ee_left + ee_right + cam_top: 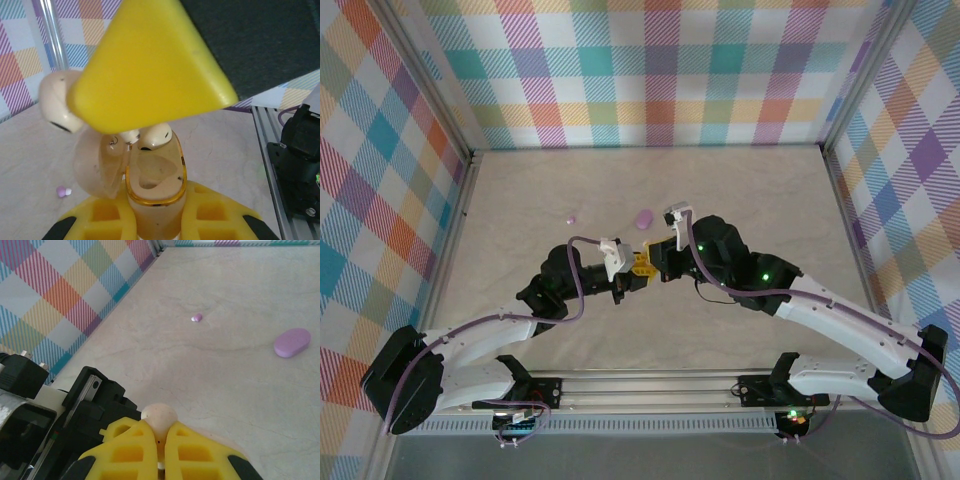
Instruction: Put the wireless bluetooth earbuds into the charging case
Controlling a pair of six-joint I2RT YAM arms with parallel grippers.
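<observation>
Cream case (152, 172) sits clamped in my left gripper (156, 220), long axis running away from the wrist, mouth up. Just above it my right gripper (161, 437) pinches a cream earbud (159, 415), its heading unclear. Insertion step, I judge; next, align it over the open socket and lower gently

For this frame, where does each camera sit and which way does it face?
Top external: above and behind the bases, looking down on the table; left arm and right arm meet mid-table.
Left wrist: on the left arm, looking along the left gripper at the open cream case it holds.
Right wrist: on the right arm, looking past the right gripper, pinching a cream bud, toward the far left corner.
Shared: the purple bud lies in all three.
</observation>
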